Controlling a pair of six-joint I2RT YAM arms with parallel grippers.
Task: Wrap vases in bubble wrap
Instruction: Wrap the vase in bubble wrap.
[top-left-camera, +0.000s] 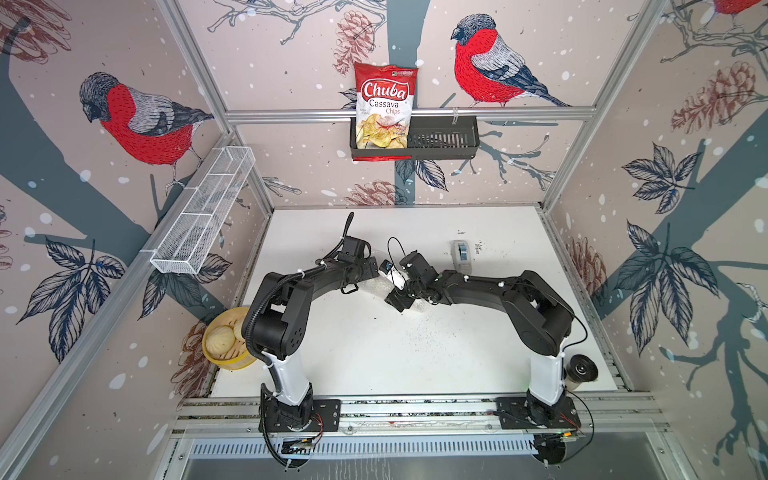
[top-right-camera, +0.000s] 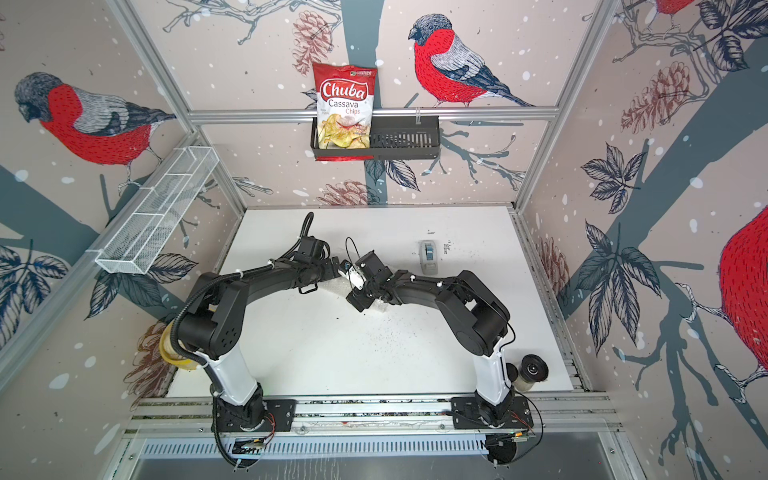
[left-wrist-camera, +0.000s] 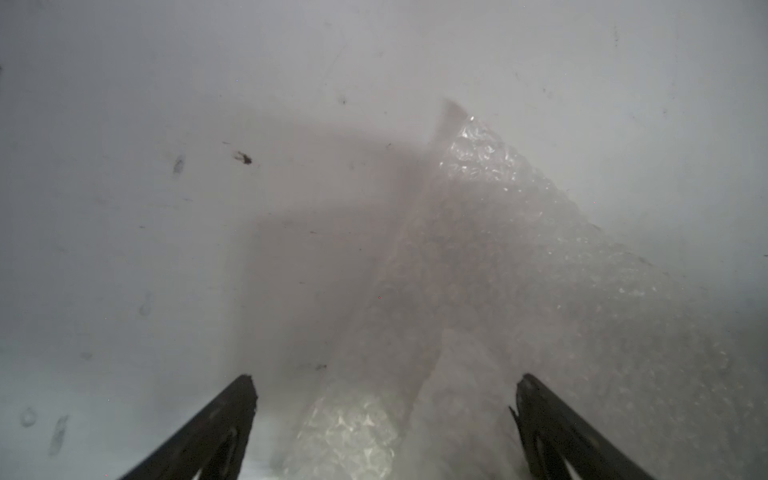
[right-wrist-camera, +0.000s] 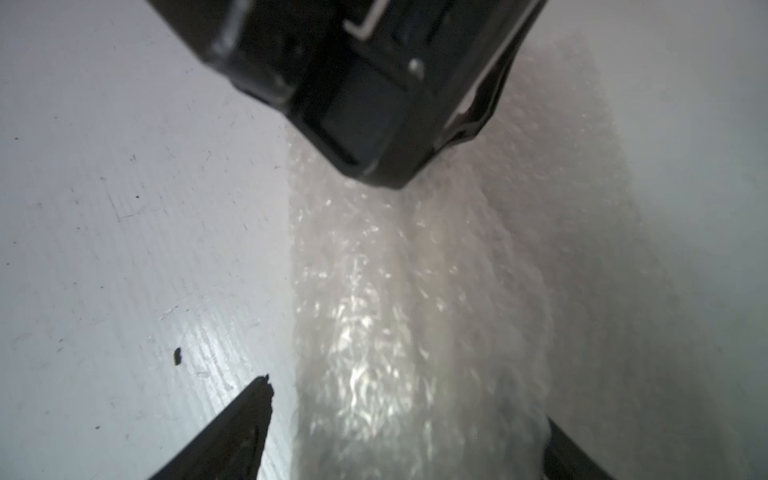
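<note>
1. The white tabletop (top-left-camera: 374, 365) is carrying the bubble wrap (top-left-camera: 370, 291), which is lying crumpled near its middle and is mostly hidden under the two wrists in both top views.
2. A white mesh basket (top-left-camera: 203, 212) is hanging along the left wall.
3. A black basket (top-left-camera: 444, 139) is hanging on the back rail and holding a red chip bag (top-left-camera: 384, 104), which is standing upright in its left end.
4. A yellow bowl (top-left-camera: 232, 363) is sitting by the tabletop's left edge and holding pale buns (top-left-camera: 220, 336). The left arm's elbow is partly blocking it.
5. The left hand (left-wrist-camera: 385, 377) is hovering released, its fingers spreading over the wrap.
6. The right hand (right-wrist-camera: 407, 401) is likewise released, its fingers straddling the wrap, with the left wrist crowding in just ahead.
7. A dark-topped cup (top-left-camera: 582, 369) is standing beside the right arm's base.
8. A grey tape dispenser (top-left-camera: 461, 254) is sitting apart, behind the right arm.
</note>
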